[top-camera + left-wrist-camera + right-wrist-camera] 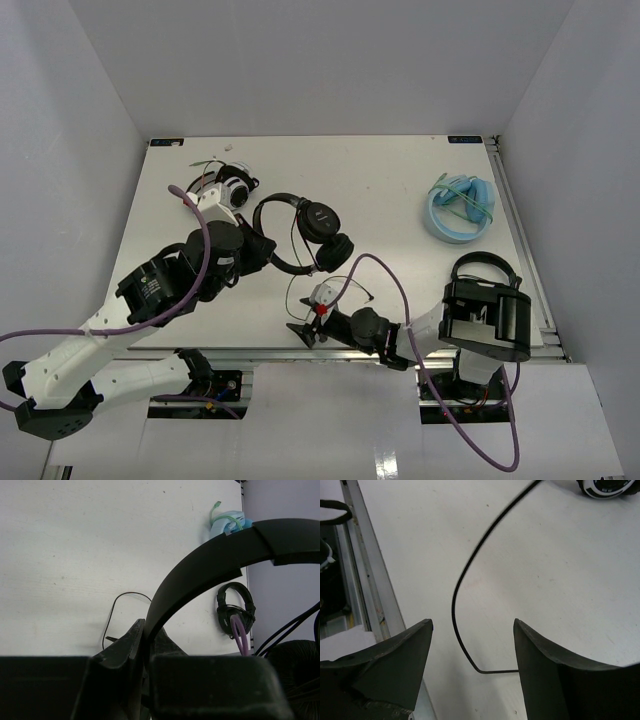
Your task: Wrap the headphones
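The left gripper [148, 639] is clamped on the thin black headband [210, 560] of the headphones [322, 218], its two fingers [125, 652] pressed tight against the band's lower end. From there the band arches up and away across the wrist view. In the top view the two round earcups [335, 250] hang in the air above the white table [400, 170] near its middle, just right of this gripper [262, 250].

The right gripper [472, 625] hangs low over the table near the front edge, its fingers [395, 655] spread well apart. The thin black cable [465, 570] hangs in the air between them, curving down and bending toward one finger; whether it touches cannot be told. From above, this gripper [303, 332] sits just in front of the earcups, with the cable [352, 280] looping between.

White-and-black headphones [232, 188] lie at the far left, blue headphones [460, 208] at the far right, and another black pair [485, 268] by the right arm.
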`<move>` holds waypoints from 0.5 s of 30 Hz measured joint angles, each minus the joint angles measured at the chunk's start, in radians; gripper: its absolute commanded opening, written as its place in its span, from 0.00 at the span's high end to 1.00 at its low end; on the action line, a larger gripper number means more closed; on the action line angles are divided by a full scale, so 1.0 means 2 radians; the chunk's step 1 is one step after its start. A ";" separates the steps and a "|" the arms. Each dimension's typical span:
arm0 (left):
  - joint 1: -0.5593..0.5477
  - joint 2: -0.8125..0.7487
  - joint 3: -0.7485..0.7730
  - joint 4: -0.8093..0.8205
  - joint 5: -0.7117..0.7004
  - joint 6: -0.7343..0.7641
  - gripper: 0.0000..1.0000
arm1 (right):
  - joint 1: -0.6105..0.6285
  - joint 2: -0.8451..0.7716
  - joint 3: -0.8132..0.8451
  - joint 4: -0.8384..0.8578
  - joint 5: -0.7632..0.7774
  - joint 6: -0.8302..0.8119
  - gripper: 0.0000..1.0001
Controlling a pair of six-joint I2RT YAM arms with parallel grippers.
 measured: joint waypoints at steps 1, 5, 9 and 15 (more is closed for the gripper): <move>0.000 -0.001 0.000 0.000 0.000 0.000 1.00 | -0.003 0.009 0.002 0.000 -0.002 0.000 0.29; 0.000 -0.004 0.000 0.000 0.000 0.000 1.00 | -0.011 0.036 0.009 0.001 -0.008 0.001 0.32; 0.000 -0.005 0.000 0.000 0.001 0.000 1.00 | -0.018 0.064 0.017 0.006 -0.024 0.001 0.38; 0.000 -0.006 0.000 0.004 0.003 0.002 1.00 | -0.031 0.087 0.027 0.006 -0.050 0.002 0.51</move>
